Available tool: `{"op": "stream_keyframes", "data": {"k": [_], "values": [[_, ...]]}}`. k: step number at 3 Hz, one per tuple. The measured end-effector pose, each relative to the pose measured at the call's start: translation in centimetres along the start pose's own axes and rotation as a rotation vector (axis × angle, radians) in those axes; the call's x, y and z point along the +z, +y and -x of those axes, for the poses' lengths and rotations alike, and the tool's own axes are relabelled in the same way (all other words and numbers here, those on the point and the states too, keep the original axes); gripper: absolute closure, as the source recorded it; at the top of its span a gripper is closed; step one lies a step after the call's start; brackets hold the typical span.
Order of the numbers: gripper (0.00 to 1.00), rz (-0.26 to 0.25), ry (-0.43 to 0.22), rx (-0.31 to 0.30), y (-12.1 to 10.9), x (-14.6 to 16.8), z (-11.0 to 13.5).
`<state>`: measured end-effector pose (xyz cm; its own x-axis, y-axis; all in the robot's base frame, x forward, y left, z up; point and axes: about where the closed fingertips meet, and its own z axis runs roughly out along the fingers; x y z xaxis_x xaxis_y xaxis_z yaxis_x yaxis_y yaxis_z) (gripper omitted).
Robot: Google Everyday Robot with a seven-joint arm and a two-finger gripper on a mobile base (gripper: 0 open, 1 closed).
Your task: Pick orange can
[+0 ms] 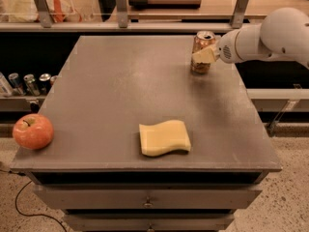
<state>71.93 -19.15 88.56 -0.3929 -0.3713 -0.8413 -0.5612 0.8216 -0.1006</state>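
Slim orange-bronze metal can (199, 67) stood upright near the far right corner of the grey table (120, 91). White arm's cream-tipped gripper (205, 55) sat there too, against the can. Could not tell whether the jaws pinched it.

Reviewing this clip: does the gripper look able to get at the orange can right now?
Likely yes. The gripper is right at the orange can, standing upright near the table's far right edge. The sponge and apple lie far off, leaving the way free.
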Motion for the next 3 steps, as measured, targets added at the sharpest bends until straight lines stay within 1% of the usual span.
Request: {"op": "stream_keyframes", "data": {"k": [1,3], "values": [[1.00,0.006,-0.012,-0.019,-0.1,-0.8,1.1],[1.00,-0.014,-0.037,-0.073,-1.5,-4.0,4.2]]}}
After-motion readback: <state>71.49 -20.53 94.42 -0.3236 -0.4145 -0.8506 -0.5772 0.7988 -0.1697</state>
